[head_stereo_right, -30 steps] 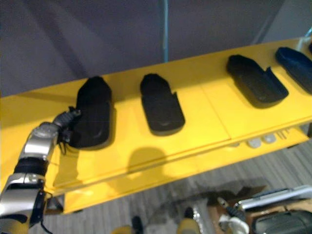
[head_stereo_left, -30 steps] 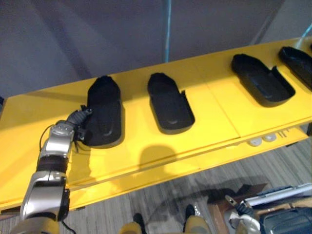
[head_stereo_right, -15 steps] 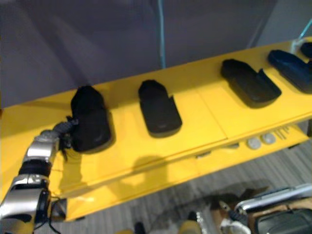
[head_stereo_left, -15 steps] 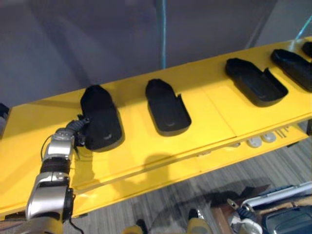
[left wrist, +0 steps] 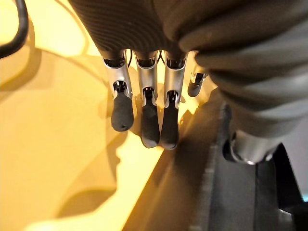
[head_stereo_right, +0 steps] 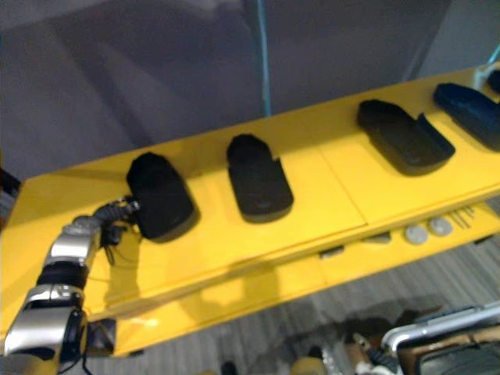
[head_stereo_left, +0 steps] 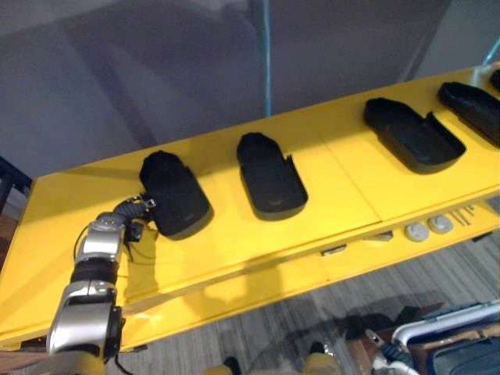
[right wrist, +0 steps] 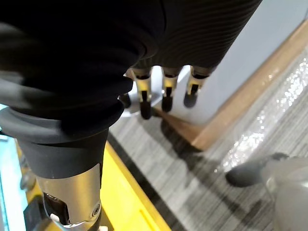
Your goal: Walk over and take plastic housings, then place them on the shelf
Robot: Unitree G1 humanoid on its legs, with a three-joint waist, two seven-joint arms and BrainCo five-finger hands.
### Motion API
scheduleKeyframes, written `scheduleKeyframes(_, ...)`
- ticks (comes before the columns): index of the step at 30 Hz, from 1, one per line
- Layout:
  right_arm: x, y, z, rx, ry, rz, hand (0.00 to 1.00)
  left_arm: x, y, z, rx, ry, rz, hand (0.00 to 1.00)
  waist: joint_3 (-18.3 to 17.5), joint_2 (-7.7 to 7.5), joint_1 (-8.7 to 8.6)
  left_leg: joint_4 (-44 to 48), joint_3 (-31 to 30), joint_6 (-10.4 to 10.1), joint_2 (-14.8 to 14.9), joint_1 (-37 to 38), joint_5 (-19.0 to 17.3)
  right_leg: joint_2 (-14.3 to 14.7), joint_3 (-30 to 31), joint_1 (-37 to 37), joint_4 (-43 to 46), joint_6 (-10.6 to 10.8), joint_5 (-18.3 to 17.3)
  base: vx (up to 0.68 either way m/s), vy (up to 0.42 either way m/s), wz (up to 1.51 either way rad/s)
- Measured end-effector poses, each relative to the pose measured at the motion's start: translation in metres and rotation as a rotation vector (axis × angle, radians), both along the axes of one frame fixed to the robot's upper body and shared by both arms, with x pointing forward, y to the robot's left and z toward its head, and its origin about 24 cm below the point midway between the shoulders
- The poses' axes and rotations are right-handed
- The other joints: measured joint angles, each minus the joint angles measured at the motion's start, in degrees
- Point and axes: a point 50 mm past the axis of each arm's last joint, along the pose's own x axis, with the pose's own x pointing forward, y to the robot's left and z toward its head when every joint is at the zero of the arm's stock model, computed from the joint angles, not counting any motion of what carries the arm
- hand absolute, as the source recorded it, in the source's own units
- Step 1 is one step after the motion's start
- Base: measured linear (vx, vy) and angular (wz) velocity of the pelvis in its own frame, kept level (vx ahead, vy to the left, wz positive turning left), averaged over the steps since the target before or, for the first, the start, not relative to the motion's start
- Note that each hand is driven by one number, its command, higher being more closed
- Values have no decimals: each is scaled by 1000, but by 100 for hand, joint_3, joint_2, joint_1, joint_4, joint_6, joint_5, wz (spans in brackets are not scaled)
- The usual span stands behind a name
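Left hand (head_stereo_left: 134, 211) sits at the near-left edge of the leftmost housing (head_stereo_left: 176, 205) on the yellow shelf (head_stereo_left: 351, 205). Its fingers (left wrist: 150, 126) are straight and close together, tips by the housing's rim, gripping nothing (contact unclear). Second housing (head_stereo_left: 269, 176), third housing (head_stereo_left: 410, 134) and fourth housing (head_stereo_left: 473, 101) lie further right, well apart. Right hand (right wrist: 164, 96) hangs over the grey floor (right wrist: 192, 192), fingers relaxed, empty.

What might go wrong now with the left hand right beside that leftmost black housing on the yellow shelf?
1. The left hand sits close against the side of the leftmost housing, so pulling away may drag or turn it.
2. A nudge could slide it along the shelf toward the next housing.
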Motion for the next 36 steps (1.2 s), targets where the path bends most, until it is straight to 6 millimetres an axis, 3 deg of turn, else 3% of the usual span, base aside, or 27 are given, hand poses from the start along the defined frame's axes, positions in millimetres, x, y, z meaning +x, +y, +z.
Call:
scheduleKeyframes(9,-9,1,-4,26,34,-40,0,-3,10,4,114,49,-42,0,-74,15,-2,-68,-115,-11,-13,97,10,10,-135,195,-136,8,2,16,-4,6)
scheduleKeyframes(14,-13,4,-8,49,56,-53,0,-8,39,26,271,17,59,0,-302,18,20,-152,-205,-37,-14,103,46,57,-242,274,-239,10,6,30,-12,9)
scheduleKeyframes(18,-15,5,-9,68,55,-76,0,-1,41,49,352,-102,108,0,-420,10,81,-177,-278,-38,-20,181,47,70,-293,415,-320,16,13,17,-4,8)
scheduleKeyframes(23,-18,8,-12,91,80,-81,0,13,15,95,363,-409,21,0,-554,-28,203,-180,-348,-26,-45,114,65,72,-362,417,-332,16,13,-11,0,9)
scheduleKeyframes(24,-19,9,-13,96,88,-84,0,17,-5,109,274,-515,-46,0,-588,-57,240,-176,-398,-19,-59,74,81,60,-419,415,-332,16,13,-10,-2,15)
scheduleKeyframes(27,-18,12,-14,111,83,-103,0,19,-39,125,10,-657,-177,0,-627,-123,301,-176,-480,-14,-65,77,92,59,-445,454,-333,15,12,-9,-8,11)
scheduleKeyframes(30,-16,12,-14,115,76,-116,0,16,-52,118,-153,-663,-220,0,-638,-133,310,-176,-483,-13,-67,98,92,59,-444,486,-335,13,11,0,0,0)
scheduleKeyframes(32,-15,13,-14,117,76,-120,0,13,-58,98,-315,-612,-226,0,-641,-139,315,-194,-477,-7,-65,120,103,70,-445,498,-352,3,17,0,0,0)
scheduleKeyframes(36,-22,14,-16,116,98,-138,0,6,-59,65,-467,-485,-199,0,-728,-209,322,-354,-450,-11,-68,194,164,105,-448,520,-463,-18,53,1,-13,-3)
